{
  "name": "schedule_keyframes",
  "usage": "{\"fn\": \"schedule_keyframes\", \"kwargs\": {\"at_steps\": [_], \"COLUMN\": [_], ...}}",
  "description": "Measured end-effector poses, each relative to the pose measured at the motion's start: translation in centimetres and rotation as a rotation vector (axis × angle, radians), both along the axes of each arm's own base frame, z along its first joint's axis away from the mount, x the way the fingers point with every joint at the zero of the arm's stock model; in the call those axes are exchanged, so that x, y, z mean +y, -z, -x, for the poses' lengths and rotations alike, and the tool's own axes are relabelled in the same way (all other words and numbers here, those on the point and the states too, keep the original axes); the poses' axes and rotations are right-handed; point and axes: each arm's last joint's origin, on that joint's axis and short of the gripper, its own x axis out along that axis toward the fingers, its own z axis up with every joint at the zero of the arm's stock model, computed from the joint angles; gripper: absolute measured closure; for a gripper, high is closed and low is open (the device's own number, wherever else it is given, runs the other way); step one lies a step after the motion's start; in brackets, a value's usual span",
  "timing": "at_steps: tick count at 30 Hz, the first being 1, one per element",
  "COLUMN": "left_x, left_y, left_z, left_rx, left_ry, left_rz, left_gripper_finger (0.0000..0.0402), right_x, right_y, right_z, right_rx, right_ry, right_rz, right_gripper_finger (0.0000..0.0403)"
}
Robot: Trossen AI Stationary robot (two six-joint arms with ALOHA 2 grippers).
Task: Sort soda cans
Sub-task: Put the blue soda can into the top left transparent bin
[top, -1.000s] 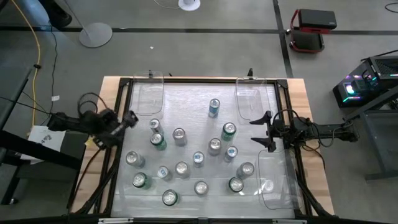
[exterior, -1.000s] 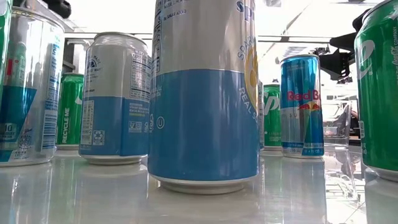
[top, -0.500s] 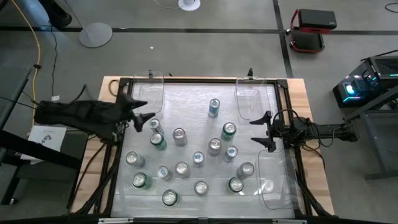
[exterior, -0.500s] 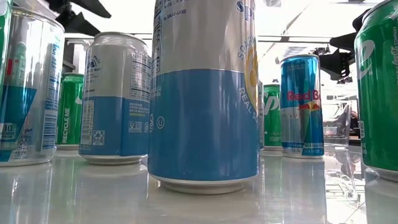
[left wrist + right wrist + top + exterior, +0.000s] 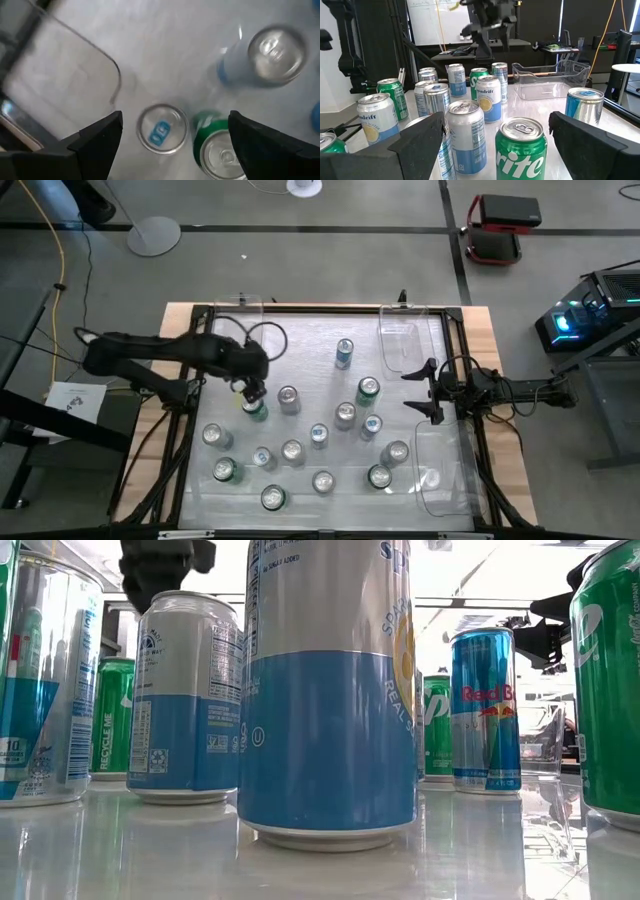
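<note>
Soda cans, small metal cylinders with silver tops and green, blue or plain silver sides, stand scattered across the glossy white tabletop, none yet inside a container as far as the overhead view shows. Three clear rectangular plastic bins wait apparently empty: one at 11 o'clock, one at 1 o'clock, one at 4 o'clock. Sorting, by this evidence, has barely begun, and every can is left to move.

Reaching in from 9 o'clock, the left arm hangs its left pincer above a pair of cans at the 10 o'clock side of the cluster, a blue-tabbed silver can and a green can just beside it. Its fingers stand spread wide and pinch nothing. Which of the two it means to take cannot be told.

At 3 o'clock the right arm waits, its right pincer also spread and empty, facing the cluster across the tabletop.
</note>
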Motion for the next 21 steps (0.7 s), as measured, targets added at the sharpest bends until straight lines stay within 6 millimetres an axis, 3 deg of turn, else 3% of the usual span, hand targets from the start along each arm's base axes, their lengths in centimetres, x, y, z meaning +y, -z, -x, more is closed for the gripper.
{"fn": "schedule_keyframes", "kwargs": {"at_steps": [4,13,21], "left_x": [0.4,1.3,2.5], "left_y": [1.1,1.5,3.4], "left_z": [-0.4,-0.3,0.0], "left_rx": [0.096,0.098,0.122], "left_ry": [-0.055,-0.166,-0.229], "left_rz": [0.039,0.051,0.116], "left_gripper_finger": [0.0062,0.0062,0.0062], "right_x": [0.0,0.0,0.0], "right_y": [0.0,0.0,0.0], "right_z": [0.0,0.0,0.0], "right_rx": [0.000,0.000,0.000], "right_ry": [0.000,0.000,0.000], "right_rz": [0.000,0.000,0.000], "right_gripper_finger": [0.0053,0.0053,0.0053]}}
